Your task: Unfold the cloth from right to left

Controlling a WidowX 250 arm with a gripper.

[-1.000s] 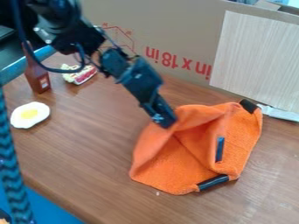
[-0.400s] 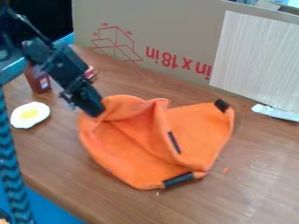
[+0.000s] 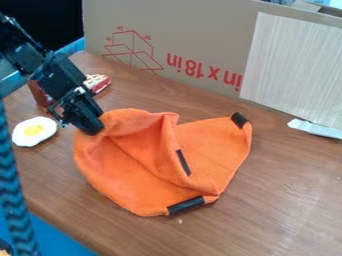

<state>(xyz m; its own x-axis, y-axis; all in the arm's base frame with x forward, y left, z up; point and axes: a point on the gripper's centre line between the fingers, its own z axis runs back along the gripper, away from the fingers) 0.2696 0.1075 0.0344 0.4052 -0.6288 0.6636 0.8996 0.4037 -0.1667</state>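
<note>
Camera view: you have the gripper (image 3: 92, 129) at the ten o'clock edge of the orange cloth (image 3: 137, 172), its fingers closed on the fabric. Your cloth lies rumpled on the table (image 3: 267, 210), just toward six o'clock from the view's middle, with a raised fold through it and black strips at its two and five o'clock edges. From your gripper, the toy fried egg (image 3: 33, 131) sits at nine o'clock.

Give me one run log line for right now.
gripper: holding cloth by its edge | cloth: partly folded | unfolding: unfinished | egg: apart from cloth
</note>
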